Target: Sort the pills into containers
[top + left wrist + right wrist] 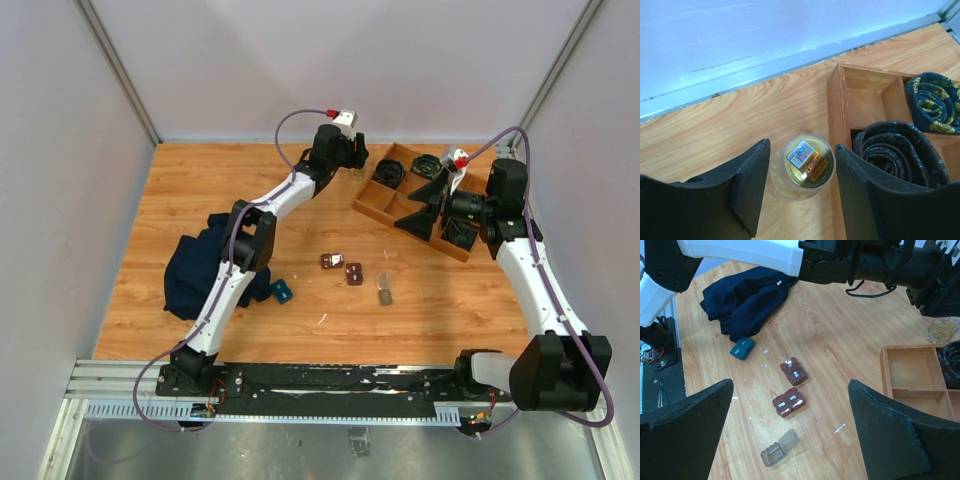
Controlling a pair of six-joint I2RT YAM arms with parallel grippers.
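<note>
Two dark-brown pill boxes with pale lettering lie mid-table; they also show in the right wrist view. A clear pill jar with a gold labelled lid stands beside the wooden tray's left wall. My left gripper is open, one finger on each side of the jar, not clamped on it. It is at the far side of the table. My right gripper is open and empty, held high over the tray.
The wooden divided tray holds rolled dark ties. A small clear box lies open near the brown boxes. A teal box and a dark blue cloth lie to the left. Grey walls enclose the table.
</note>
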